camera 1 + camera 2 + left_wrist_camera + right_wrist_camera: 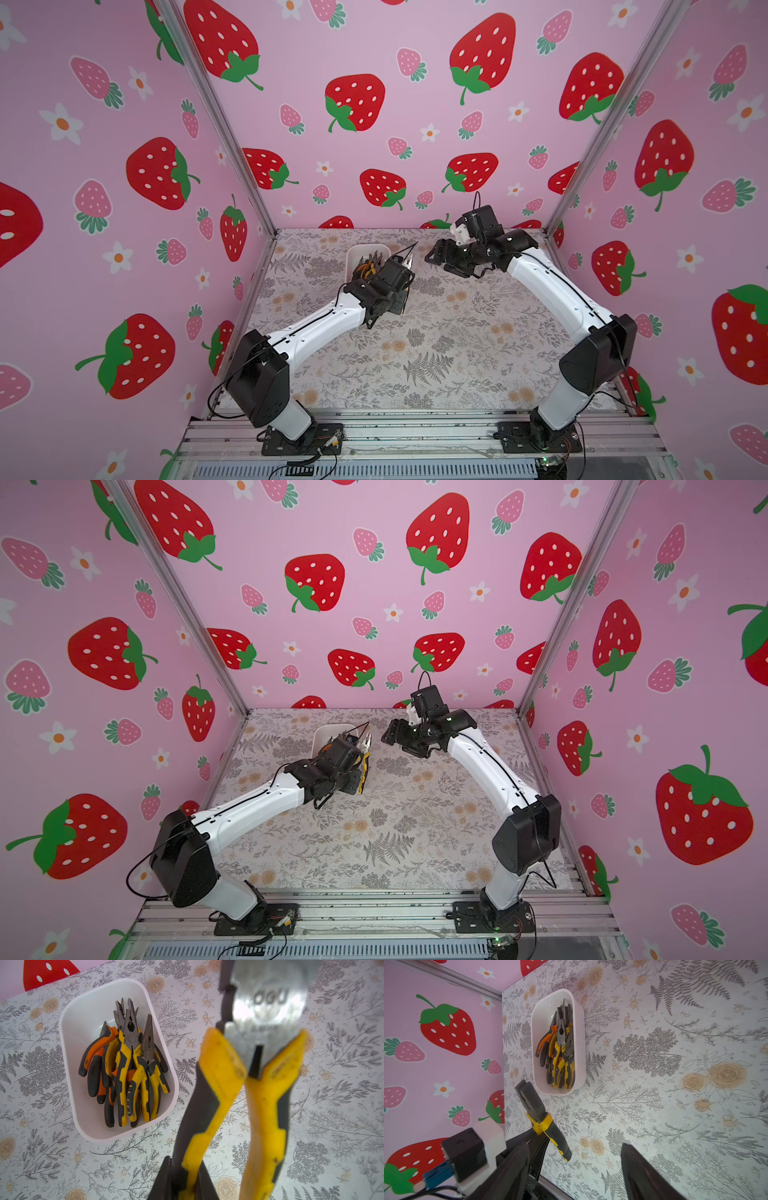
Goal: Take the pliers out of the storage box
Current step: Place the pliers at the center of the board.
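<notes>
The white storage box sits at the back left of the table, seen in both top views and in the right wrist view. Several pliers with orange-and-black or yellow-and-black handles lie piled inside. My left gripper hangs in the air just right of the box, shut on one handle of a yellow-and-black pliers. That pliers' metal head points up. My right gripper hovers to the right of it, open with nothing between its fingers.
The table has a grey floral cover. Pink strawberry-print walls close in the back and both sides, with metal corner posts. The box stands close to the back wall.
</notes>
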